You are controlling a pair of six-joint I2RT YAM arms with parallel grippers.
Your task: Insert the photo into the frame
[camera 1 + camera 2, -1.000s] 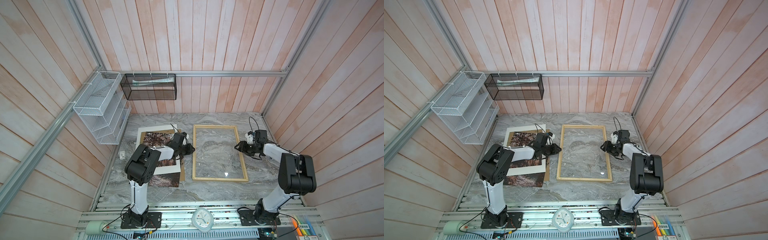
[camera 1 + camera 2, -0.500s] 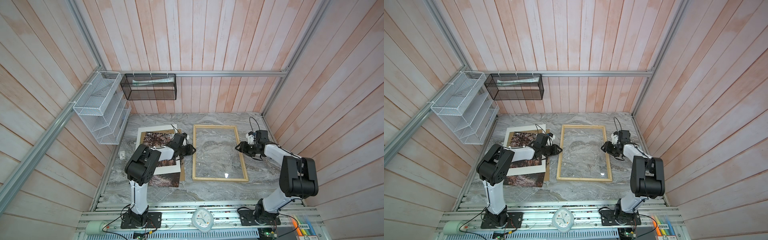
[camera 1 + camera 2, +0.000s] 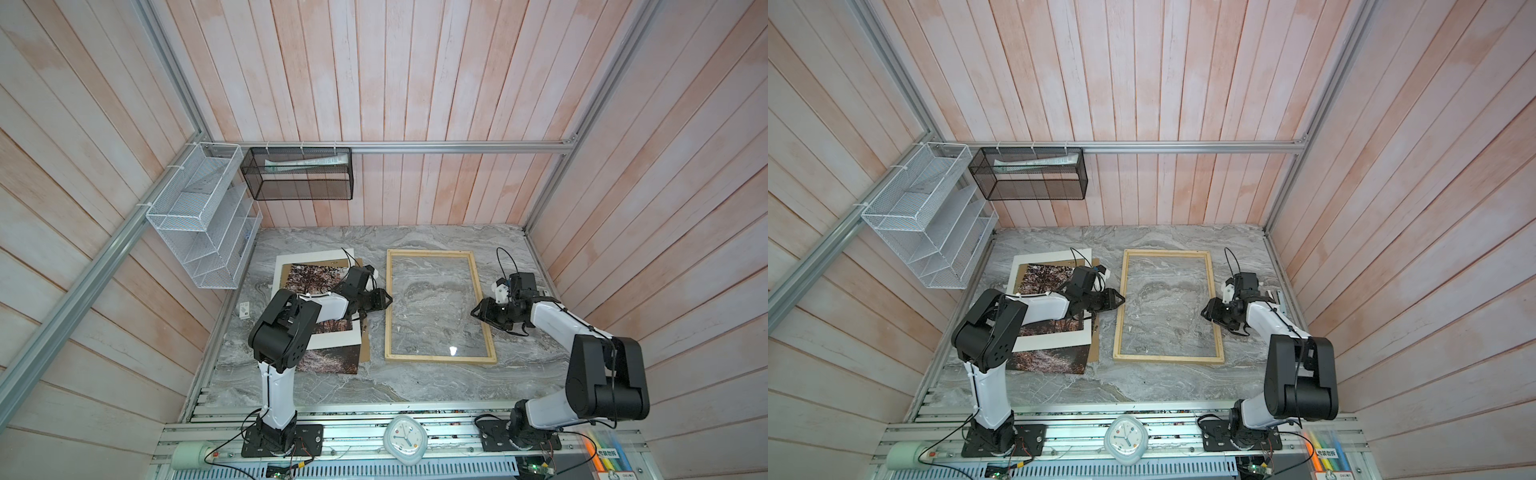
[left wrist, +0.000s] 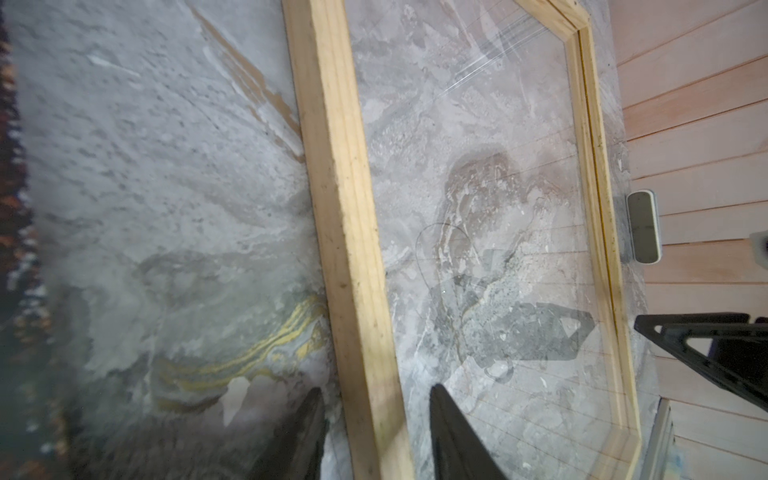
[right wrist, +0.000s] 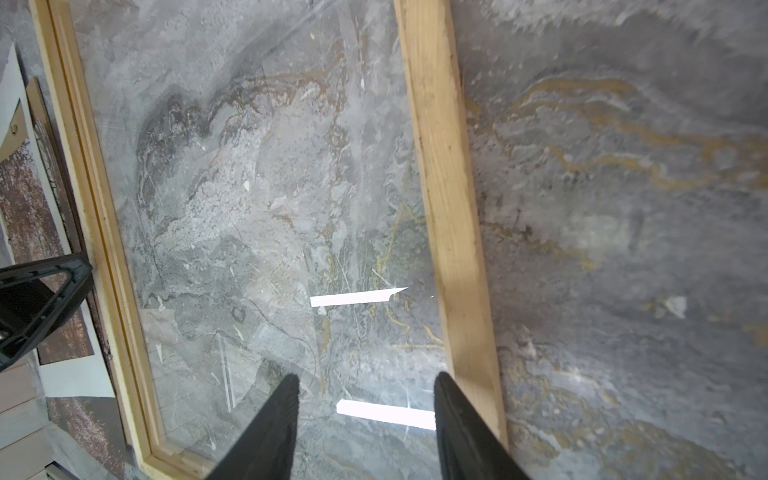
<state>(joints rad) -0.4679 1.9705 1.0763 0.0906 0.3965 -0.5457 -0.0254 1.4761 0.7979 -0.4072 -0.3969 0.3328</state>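
Note:
The frame (image 3: pixel 430 252) (image 3: pixel 1167 252) of pale wood slats lies flat in the middle of the marble table, with glass in it. Left of it lies the photo (image 3: pixel 307 278) (image 3: pixel 1042 278), a brown-orange forest print, partly under a white mat board. My left gripper (image 3: pixel 388 300) (image 3: pixel 1122 300) (image 4: pixel 375 388) is open and straddles the frame's left slat (image 4: pixel 340 199), with a gap on each side. My right gripper (image 3: pixel 473 311) (image 3: pixel 1203 312) (image 5: pixel 366 375) is open over the glass, just inside the right slat (image 5: pixel 444 166), holding nothing.
The white mat board (image 3: pixel 332 340) and a brown backing board (image 3: pixel 365 345) are stacked with the photo. A white wire rack (image 3: pixel 199 232) and a black mesh basket (image 3: pixel 297 174) hang on the walls. A clock (image 3: pixel 405 438) sits on the front rail.
My left gripper has opened wider over the frame's left slat. The right gripper has moved along the right slat with its jaws slightly narrower.

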